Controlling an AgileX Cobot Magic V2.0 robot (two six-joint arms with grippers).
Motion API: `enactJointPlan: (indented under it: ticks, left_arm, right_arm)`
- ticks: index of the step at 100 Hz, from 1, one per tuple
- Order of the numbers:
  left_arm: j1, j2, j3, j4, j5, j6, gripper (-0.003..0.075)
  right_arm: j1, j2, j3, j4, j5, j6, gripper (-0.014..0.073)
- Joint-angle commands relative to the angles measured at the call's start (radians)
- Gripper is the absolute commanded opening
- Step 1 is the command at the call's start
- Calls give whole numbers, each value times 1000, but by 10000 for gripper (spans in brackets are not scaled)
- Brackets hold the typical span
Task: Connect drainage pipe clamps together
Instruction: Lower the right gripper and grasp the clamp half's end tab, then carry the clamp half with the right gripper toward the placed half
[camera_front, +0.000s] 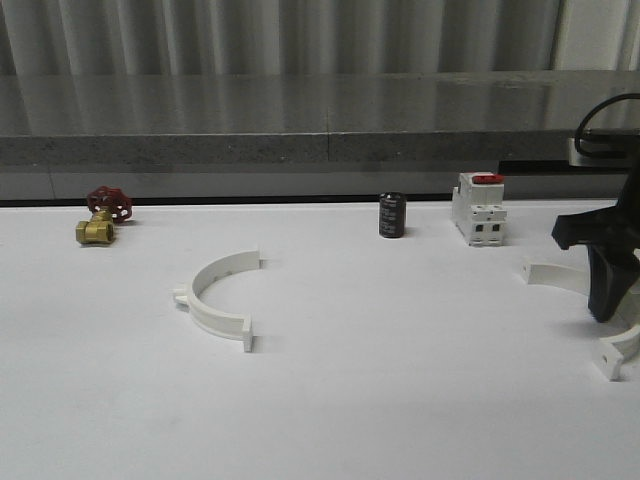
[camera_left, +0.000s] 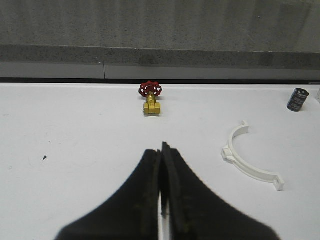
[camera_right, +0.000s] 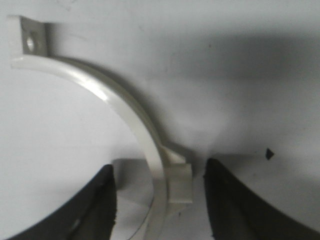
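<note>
One white half-ring drainage pipe clamp (camera_front: 220, 300) lies flat on the white table, left of centre; the left wrist view shows it as clamp (camera_left: 247, 162), off to the side of my left gripper (camera_left: 162, 150). That gripper is shut with nothing in it and hangs above bare table. The second clamp (camera_front: 560, 278) lies at the far right, partly hidden behind my right gripper (camera_front: 603, 312). In the right wrist view my right gripper (camera_right: 160, 172) is open, and its fingers (camera_right: 225, 195) straddle the band of that clamp (camera_right: 125, 107) by its middle lug, not touching it.
A brass valve with a red handwheel (camera_front: 100, 215) sits at the back left. A black cylinder (camera_front: 391, 215) and a white switch with a red top (camera_front: 479, 208) stand at the back right. A grey ledge (camera_front: 320, 150) runs behind the table.
</note>
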Motion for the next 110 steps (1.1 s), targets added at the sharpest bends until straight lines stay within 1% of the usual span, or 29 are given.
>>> enactJointPlan:
  ticks: [1, 9, 14, 19, 26, 51, 68, 83, 97, 110]
  left_arm:
    - [1, 10, -24, -13, -70, -3, -21]
    - [1, 10, -24, -13, -70, -3, -21]
    - [1, 10, -24, -13, -70, -3, -21]
    - [1, 10, -24, -13, -70, -3, -21]
    - [1, 10, -24, -13, -70, -3, -21]
    - [1, 10, -24, -13, -70, -3, -21]
    - [1, 10, -24, -13, -70, -3, -21]
    - [1, 10, -24, -13, -70, -3, -21]
    - [1, 10, -24, -13, -70, -3, -21]
    - [1, 10, -24, -13, -70, -3, -21]
  right_arm:
    - [-1, -33, -24, -1, 7, -4, 228]
    - [-1, -33, -24, -1, 8, -4, 117]
    - [-1, -33, -24, -1, 8, -4, 71]
    - [-1, -33, -24, -1, 8, -4, 38]
    - [-1, -33, -24, -2, 8, -4, 15]
    - [-1, -32, -24, 0, 11, -4, 15]
    - [23, -34, -73, 92, 79, -4, 18]
    - [116, -35, -150, 92, 113, 17, 31]
    - [226, -25, -217, 81, 106, 130, 31]
    - [323, 11, -289, 17, 112, 246, 31]
